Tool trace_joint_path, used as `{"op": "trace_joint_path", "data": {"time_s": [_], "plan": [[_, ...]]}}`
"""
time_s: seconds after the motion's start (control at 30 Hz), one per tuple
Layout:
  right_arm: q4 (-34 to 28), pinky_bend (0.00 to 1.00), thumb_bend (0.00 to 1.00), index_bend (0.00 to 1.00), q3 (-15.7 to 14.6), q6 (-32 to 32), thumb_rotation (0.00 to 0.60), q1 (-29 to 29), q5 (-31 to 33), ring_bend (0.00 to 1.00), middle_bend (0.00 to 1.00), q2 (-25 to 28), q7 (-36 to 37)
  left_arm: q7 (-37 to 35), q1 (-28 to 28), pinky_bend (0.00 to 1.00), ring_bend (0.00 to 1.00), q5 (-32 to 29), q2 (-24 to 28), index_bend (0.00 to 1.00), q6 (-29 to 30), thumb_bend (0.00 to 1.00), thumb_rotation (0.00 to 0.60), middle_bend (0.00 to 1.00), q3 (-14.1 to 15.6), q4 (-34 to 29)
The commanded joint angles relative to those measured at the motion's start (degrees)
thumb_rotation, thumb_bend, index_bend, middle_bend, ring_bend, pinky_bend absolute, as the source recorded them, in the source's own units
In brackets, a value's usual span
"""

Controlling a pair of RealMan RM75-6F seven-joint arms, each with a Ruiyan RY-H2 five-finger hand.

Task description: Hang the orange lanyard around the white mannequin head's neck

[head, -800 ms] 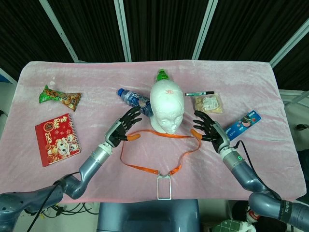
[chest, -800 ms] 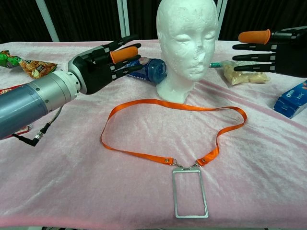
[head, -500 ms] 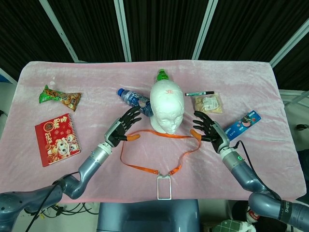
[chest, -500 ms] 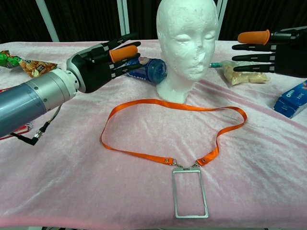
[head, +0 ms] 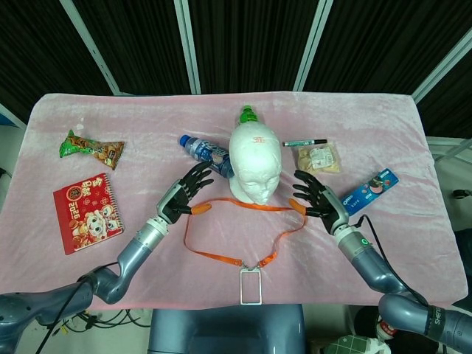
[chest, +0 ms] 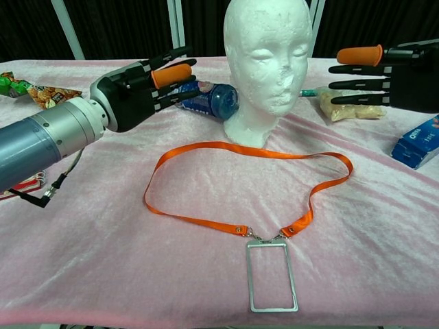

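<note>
- Across the head view: pink-covered bench [head: 221, 125] filling the frame, white mannequin head [head: 254, 164] upright near its middle.
- Orange lanyard [head: 243, 234] flat on the cloth in front of the mannequin head, top strap just at the base of the neck, loop not around it; clear badge holder [head: 251, 286] at the near end.
- Left robot hand [head: 183, 197] hovering to the left of the mannequin head, fingers spread, grasping nothing, orange-tipped thumb close over the left bend of the loop.
- Right robot hand [head: 317, 198] on the opposite side, likewise released and splayed, near the right bend of the loop.
- Blue water bottle [head: 205, 154] lying beside the mannequin head, green bottle cap [head: 248, 113] showing behind it.
- Black marker [head: 304, 142] and small snack bag [head: 318, 158] to the right, blue cookie pack [head: 370, 190] further out.
- Green snack packet [head: 90, 148] and red notebook [head: 87, 212] on the far left.

- From the chest view: mannequin head [chest: 267, 65] facing forward, lanyard [chest: 206, 221] laid out as an open loop on the cloth, top edge touching the neck base.
- Badge holder [chest: 272, 275] nearest the camera, clipped to both strap ends.
- Left robot hand [chest: 140, 89] raised above the bench, fingers extended toward the mannequin head, empty.
- Right robot hand [chest: 391, 67] at the right edge, fingers straight and apart, empty, clear of the strap.
- Water bottle [chest: 209, 99] lying between the left robot hand and the mannequin head.
</note>
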Motion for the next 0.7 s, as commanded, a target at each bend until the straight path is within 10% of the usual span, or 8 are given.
{"op": "trace_joint_path", "data": {"time_s": [0.03,0.7], "plan": [[0.14,0.14,0.23,0.15,0.15,-0.12,0.6,0.09,0.09,0.14,0.08,-0.15,-0.26,-0.11,-0.25,0.1,0.0,0.07,0.13,0.08,-0.34,0.15,0.6,0.0,0.08,0.0],[0.31,0.14,0.23,0.16,-2.59,2.8,0.6,0.83,-1.93,0.14,0.09,0.39,-11.29,4.15,-0.17,0.09,0.0,0.11,1.58,0.08,0.53,0.15,0.6,0.0,0.33,-2.09]]}}
